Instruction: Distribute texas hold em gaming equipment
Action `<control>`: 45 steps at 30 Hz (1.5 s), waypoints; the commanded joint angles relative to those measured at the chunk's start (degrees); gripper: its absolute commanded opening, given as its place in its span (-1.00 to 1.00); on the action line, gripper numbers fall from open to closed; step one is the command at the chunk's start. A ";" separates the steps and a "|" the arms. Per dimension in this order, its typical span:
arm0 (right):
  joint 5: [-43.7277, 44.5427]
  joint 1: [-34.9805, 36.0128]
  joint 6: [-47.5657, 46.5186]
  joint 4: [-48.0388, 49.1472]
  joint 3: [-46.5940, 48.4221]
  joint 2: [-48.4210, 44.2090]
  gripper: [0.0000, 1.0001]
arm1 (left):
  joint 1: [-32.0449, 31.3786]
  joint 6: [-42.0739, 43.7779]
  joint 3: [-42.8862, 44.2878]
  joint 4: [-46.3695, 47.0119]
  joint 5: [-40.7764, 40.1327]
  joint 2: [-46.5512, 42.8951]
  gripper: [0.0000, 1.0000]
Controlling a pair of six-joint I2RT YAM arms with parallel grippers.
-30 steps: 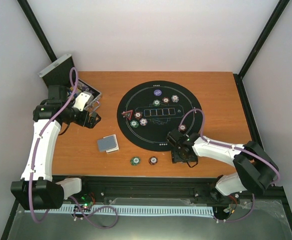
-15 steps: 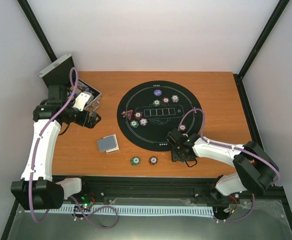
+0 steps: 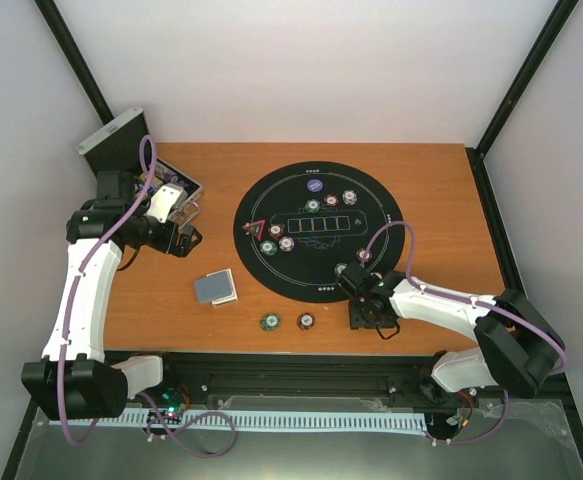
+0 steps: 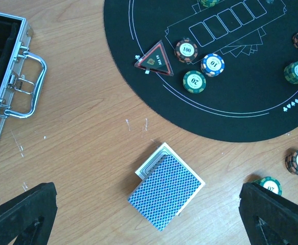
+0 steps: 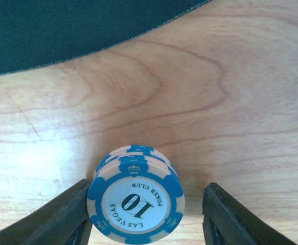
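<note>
From above, we see the left gripper [image 3: 183, 238] hanging beside the silver case [image 3: 111, 142]. The right gripper [image 3: 364, 313] sits low over the table [image 3: 441, 200] at the black mat's [image 3: 301, 275] near rim. A deck of cards [image 3: 215, 287], a green chip [image 3: 269, 321] and a brown-red chip [image 3: 305, 321] lie on the wood between them. Our left wrist view shows fingers [image 4: 23, 214] spread wide above the deck, holding nothing, with the red triangle marker [image 4: 155, 58] on the mat beyond. In the right wrist view a blue-and-white chip stack [image 5: 136, 199] stands on wood just off the mat. One finger [image 5: 67, 217] touches its side and the other stands clear, so nothing is pinched.
</note>
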 commanded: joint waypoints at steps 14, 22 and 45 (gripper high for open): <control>0.74 0.51 0.18 -3.57 2.62 -2.95 -0.19 | 0.32 -0.95 -0.31 1.28 1.36 0.09 1.00; 1.96 0.51 -0.49 -7.17 6.13 -4.79 -0.34 | 0.30 -0.99 -0.25 1.37 1.35 0.08 1.00; 1.93 -25.29 -17.23 -2.07 26.52 15.02 -0.33 | 0.32 -0.03 1.00 0.05 0.58 0.05 1.00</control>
